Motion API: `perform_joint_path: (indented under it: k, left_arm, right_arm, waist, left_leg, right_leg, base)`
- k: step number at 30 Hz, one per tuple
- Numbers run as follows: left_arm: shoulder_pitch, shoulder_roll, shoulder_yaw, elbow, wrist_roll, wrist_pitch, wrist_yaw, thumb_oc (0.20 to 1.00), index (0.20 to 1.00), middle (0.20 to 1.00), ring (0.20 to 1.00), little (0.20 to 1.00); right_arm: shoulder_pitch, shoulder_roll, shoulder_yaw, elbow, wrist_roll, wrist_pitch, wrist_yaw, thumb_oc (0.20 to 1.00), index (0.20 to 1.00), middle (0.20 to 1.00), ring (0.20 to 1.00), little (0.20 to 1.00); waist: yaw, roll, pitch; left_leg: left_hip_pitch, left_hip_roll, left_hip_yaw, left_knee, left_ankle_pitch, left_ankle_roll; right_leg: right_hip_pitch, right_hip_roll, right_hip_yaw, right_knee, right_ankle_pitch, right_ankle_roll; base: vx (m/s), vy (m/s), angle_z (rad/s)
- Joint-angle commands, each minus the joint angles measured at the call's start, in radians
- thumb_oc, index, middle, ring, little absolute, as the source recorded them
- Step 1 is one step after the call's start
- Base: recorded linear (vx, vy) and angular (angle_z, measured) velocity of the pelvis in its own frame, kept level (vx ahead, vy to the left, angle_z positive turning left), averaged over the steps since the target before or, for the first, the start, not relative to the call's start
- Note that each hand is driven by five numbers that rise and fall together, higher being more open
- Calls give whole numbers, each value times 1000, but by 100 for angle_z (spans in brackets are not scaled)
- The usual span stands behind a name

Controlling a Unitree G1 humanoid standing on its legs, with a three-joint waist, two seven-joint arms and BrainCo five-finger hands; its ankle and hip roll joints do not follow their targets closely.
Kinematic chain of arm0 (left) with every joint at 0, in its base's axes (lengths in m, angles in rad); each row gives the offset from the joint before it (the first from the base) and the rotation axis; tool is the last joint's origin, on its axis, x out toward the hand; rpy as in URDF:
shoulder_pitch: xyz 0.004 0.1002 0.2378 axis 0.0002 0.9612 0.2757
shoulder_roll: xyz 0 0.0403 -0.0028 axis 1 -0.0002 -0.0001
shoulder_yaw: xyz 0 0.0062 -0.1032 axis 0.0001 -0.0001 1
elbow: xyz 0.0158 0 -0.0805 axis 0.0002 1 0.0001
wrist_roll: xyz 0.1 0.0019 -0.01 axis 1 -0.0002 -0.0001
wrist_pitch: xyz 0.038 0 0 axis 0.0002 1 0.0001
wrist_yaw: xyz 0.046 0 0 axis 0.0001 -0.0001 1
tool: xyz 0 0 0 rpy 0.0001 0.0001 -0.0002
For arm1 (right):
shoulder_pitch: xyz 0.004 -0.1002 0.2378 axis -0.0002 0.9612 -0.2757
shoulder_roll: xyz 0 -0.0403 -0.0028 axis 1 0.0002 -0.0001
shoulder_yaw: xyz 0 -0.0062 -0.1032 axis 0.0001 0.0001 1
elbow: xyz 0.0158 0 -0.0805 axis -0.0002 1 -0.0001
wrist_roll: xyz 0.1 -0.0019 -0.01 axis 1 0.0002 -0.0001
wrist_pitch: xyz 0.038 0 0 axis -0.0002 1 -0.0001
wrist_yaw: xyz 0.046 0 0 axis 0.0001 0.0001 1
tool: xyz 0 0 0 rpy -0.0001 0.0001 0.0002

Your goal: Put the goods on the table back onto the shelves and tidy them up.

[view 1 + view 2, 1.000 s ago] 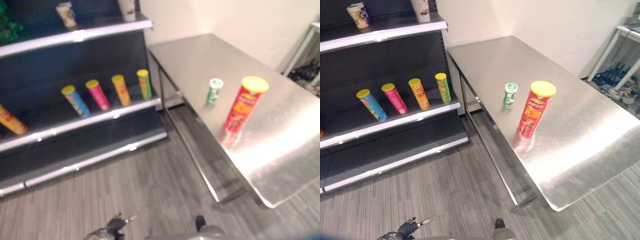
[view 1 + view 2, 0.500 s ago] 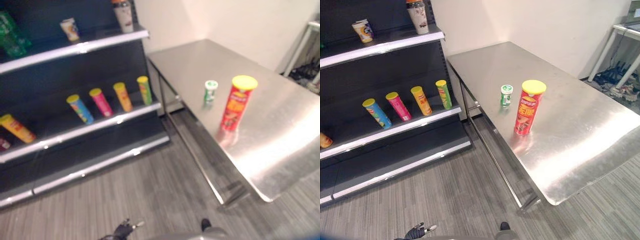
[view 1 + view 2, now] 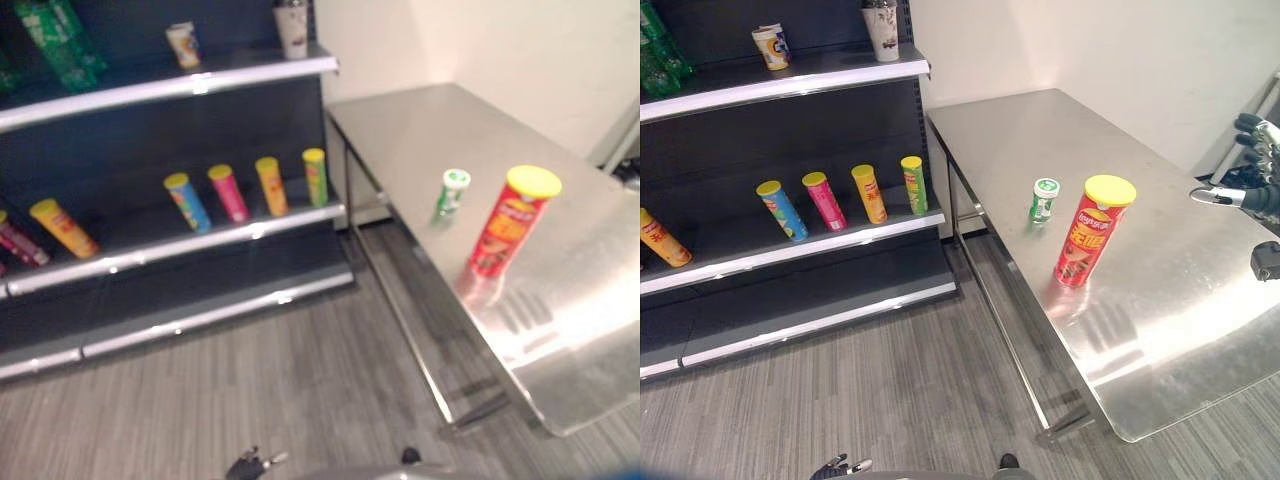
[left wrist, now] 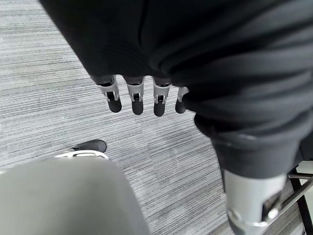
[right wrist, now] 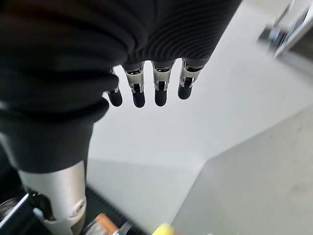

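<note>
Two goods on counter [image 3: 1180, 330], red can [image 3: 1093, 232] with green bottle [image 3: 1043, 200] at its 11 o'clock; both hands' fingers [image 5: 161, 85] relaxed, empty.

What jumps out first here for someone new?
The tall red can with a yellow lid standing upright on the steel table, with a small green and white bottle just behind it. To the left, four bright cans lean in a row on the dark shelf. The right hand hangs open over the table's far right edge.
</note>
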State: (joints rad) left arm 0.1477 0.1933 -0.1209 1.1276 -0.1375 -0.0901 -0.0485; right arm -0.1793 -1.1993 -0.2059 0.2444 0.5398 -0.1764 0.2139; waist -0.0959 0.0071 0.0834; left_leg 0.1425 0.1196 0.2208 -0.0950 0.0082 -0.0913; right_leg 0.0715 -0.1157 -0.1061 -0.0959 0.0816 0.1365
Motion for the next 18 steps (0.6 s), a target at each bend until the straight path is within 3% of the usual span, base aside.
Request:
perform_joint_path:
  k: [1, 6, 12, 18]
  left_arm:
    - [-67, 40, -56, 21, -13, -36, -13, 1000, 1000, 1000, 1000, 1000]
    - [-63, 32, -62, 24, -2, -35, -17, 1000, 1000, 1000, 1000, 1000]
    - [-75, 34, -62, 23, 0, -34, -1, 1000, 1000, 1000, 1000, 1000]
    - [-75, 38, -61, 23, -11, -38, 5, 1000, 1000, 1000, 1000, 1000]
  right_arm:
    - [-122, -90, 57, -21, 86, -1, 57, 1000, 1000, 1000, 1000, 1000]
    - [-152, -118, 139, -28, 28, 14, 83, 1000, 1000, 1000, 1000, 1000]
    - [-246, -137, 272, 8, -150, 2, 21, 1000, 1000, 1000, 1000, 1000]
    - [-286, -147, 346, 0, -146, 2, 42, 1000, 1000, 1000, 1000, 1000]
  waist:
    - [38, -56, 12]
    - [44, -57, 6]
    - [51, -59, 7]
    - [55, -61, 9]
  left_leg:
    - [25, 1, 33, 8, -24, -56]
    - [20, 3, 27, 8, -20, -59]
    - [16, 3, 25, 8, -18, -59]
    - [17, 3, 21, 8, -17, -61]
  right_leg:
    - [83, 9, -40, 9, -122, 48]
    - [82, 9, -50, 9, -122, 47]
    - [81, 9, -56, 9, -119, 48]
    - [85, 9, -61, 9, -122, 46]
  base:
    - [2, -11, 9]
    - [-3, -5, 9]
    - [0, 0, 0]
    - [0, 0, 0]
